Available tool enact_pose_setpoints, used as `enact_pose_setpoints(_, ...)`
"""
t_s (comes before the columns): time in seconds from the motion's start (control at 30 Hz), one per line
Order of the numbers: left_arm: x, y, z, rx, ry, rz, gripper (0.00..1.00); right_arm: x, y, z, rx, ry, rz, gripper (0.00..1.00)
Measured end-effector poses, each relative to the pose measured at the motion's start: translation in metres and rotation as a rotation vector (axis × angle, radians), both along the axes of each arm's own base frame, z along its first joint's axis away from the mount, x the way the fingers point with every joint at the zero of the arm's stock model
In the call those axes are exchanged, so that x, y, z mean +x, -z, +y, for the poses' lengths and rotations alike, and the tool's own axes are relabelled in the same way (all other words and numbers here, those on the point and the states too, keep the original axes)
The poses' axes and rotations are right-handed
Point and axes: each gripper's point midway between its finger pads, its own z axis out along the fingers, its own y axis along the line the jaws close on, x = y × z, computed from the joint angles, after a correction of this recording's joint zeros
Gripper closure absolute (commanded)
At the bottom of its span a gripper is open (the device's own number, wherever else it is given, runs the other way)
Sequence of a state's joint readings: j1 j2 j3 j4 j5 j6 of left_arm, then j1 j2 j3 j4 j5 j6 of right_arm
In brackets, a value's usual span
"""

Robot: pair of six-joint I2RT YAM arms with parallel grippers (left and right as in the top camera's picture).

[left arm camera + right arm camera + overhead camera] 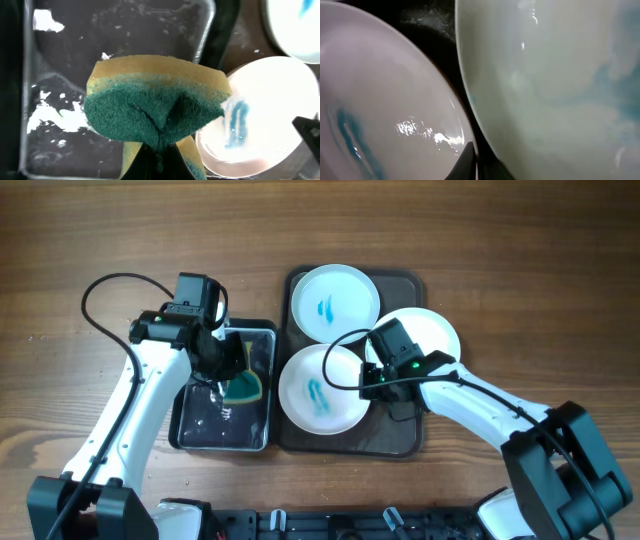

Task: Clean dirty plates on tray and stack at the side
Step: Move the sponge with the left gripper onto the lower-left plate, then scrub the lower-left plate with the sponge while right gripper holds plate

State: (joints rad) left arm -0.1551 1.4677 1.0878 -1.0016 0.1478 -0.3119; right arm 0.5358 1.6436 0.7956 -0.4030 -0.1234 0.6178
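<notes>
On the bench (500, 240), whose brown wood grain fills the overhead view to every edge, the tray (400, 288) lies at centre. It carries three plates.

- The far plate (335, 302) is at the tray's back left, with a teal smear in its centre.
- The near plate (322, 388) is at the tray's front left, also smeared, its rim meeting the far plate's.
- The right-hand plate (432, 328) overhangs the tray's right rim and is partly covered by the right arm.

Just left of the tray stands a black basin (200, 428), wet and silvery.

The left fingers (156, 161) pinch a sponge (155, 107) above the side of the basin nearer the tray. The right fingers (468, 161) sit over the tray at the near plate's right rim, beside the right-hand plate. They are closed.

Only the left wrist view shows the crease in the sponge's green face and the wet patches on the basin floor. Only the right wrist view shows a dark strip of tray between two blurred plate rims, with teal on each.
</notes>
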Motion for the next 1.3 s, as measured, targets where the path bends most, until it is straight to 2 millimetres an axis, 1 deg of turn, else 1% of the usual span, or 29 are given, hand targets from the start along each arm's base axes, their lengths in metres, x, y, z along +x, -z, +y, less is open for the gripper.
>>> enact_pose_setpoints(0.07,0.007,-0.002,-0.01,-0.019,0.024,-0.037,0.96,0.0,0.0,-0.001,0.0,0.022,0.005,0.95)
enact_pose_setpoints(0.13,0.016,-0.004,-0.028,-0.04,0.072,-0.091,0.96,0.0,0.0,-0.001,-0.003,0.026,0.008,0.96)
enact_pose_setpoints(0.17,0.02,-0.004,-0.04,-0.053,0.104,-0.126,0.96,0.0,0.0,-0.002,-0.005,0.026,0.007,0.96)
enact_pose_setpoints(0.2,0.023,-0.003,-0.057,-0.07,0.147,-0.161,0.96,0.0,0.0,-0.002,-0.006,0.026,0.008,0.96)
enact_pose_setpoints(0.23,0.022,0.001,-0.071,-0.085,0.18,-0.178,0.96,0.0,0.0,-0.002,-0.007,0.026,0.009,0.96)
enact_pose_setpoints(0.3,0.018,0.013,-0.094,-0.109,0.209,-0.176,0.96,0.0,0.0,-0.003,-0.01,0.027,0.009,0.96)
enact_pose_setpoints(0.33,0.015,0.025,-0.106,-0.124,0.208,-0.153,0.96,0.0,0.0,-0.003,-0.011,0.027,0.01,0.96)
enact_pose_setpoints(0.4,0.008,0.044,-0.119,-0.146,0.204,-0.099,0.96,-0.001,0.0,-0.003,-0.011,0.027,0.01,0.96)
enact_pose_setpoints(0.5,0.003,0.072,-0.15,-0.215,0.209,-0.042,0.96,-0.001,0.0,-0.003,-0.013,0.028,0.011,0.96)
enact_pose_setpoints(0.57,0.0,0.083,-0.162,-0.235,0.204,-0.013,0.96,-0.001,0.0,-0.003,-0.014,0.028,0.01,0.96)
enact_pose_setpoints(0.7,-0.001,0.088,-0.162,-0.227,0.167,0.028,0.96,-0.001,0.0,-0.004,-0.016,0.028,0.012,0.96)
enact_pose_setpoints(0.77,-0.001,0.088,-0.154,-0.194,0.141,0.047,0.96,-0.001,0.0,-0.004,-0.016,0.028,0.012,0.96)
enact_pose_setpoints(0.8,-0.001,0.088,-0.153,-0.192,0.135,0.05,0.96,-0.001,0.0,-0.004,-0.016,0.028,0.012,0.96)
enact_pose_setpoints(0.87,-0.006,0.088,-0.13,-0.089,0.091,0.106,0.96,-0.001,0.0,-0.004,-0.016,0.028,0.012,0.96)
enact_pose_setpoints(0.93,-0.006,0.088,-0.107,-0.007,0.052,0.129,0.96,-0.001,0.0,-0.004,-0.016,0.028,0.012,0.96)
enact_pose_setpoints(0.97,-0.005,0.088,-0.102,0.01,0.046,0.132,0.96,-0.001,0.0,-0.003,-0.015,0.028,0.012,0.96)
enact_pose_setpoints(1.03,-0.004,0.088,-0.099,0.028,0.051,0.125,0.96,-0.002,0.0,-0.002,-0.015,0.024,0.011,0.96)
enact_pose_setpoints(1.1,-0.002,0.088,-0.1,0.023,0.059,0.113,0.96,-0.002,0.0,-0.002,-0.014,0.023,0.01,0.96)
enact_pose_setpoints(1.13,0.0,0.088,-0.104,0.004,0.076,0.103,0.96,-0.002,0.0,-0.002,-0.015,0.022,0.011,0.96)
enact_pose_setpoints(1.27,0.019,0.084,-0.139,-0.131,0.148,0.013,0.96,0.0,0.0,-0.009,-0.037,0.044,0.008,0.96)
enact_pose_setpoints(1.3,0.019,0.083,-0.148,-0.151,0.166,0.002,0.96,0.0,0.0,-0.009,-0.04,0.047,0.007,0.96)
